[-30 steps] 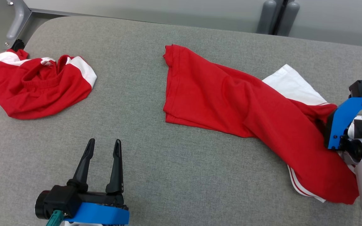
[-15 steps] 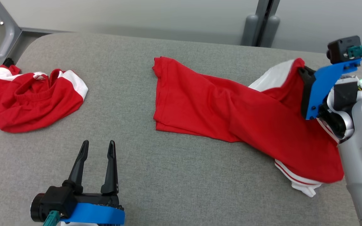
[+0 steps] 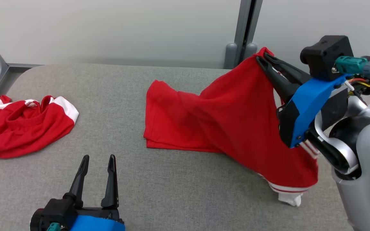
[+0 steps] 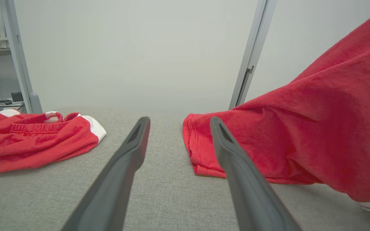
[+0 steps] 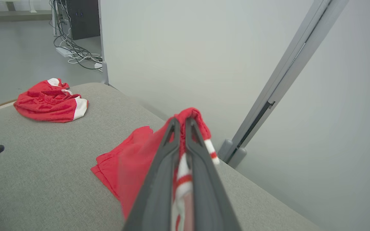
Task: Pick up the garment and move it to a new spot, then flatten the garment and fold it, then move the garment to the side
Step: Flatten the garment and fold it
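The garment (image 3: 223, 125) is red with white striped trim. One end hangs from my right gripper (image 3: 261, 57), which is shut on a bunched edge and holds it up above the grey table (image 3: 172, 192). The other end still lies on the cloth surface (image 4: 204, 150). In the right wrist view the two fingers are pressed together on the red and white fabric (image 5: 191, 120). My left gripper (image 3: 97, 158) stands open low at the front left, with nothing between its fingers (image 4: 136, 138). It is apart from the garment.
A second red and white garment (image 3: 21, 123) lies crumpled at the table's left end (image 5: 48, 101). A pale wall with a grey upright post (image 3: 244, 29) runs behind the table. Cables lie on the floor (image 5: 75, 53) beyond the left end.
My right gripper shut on the garment's right end and lifted it off the table. The head camera tilted up, so the whole picture shifted. The left gripper kept still.
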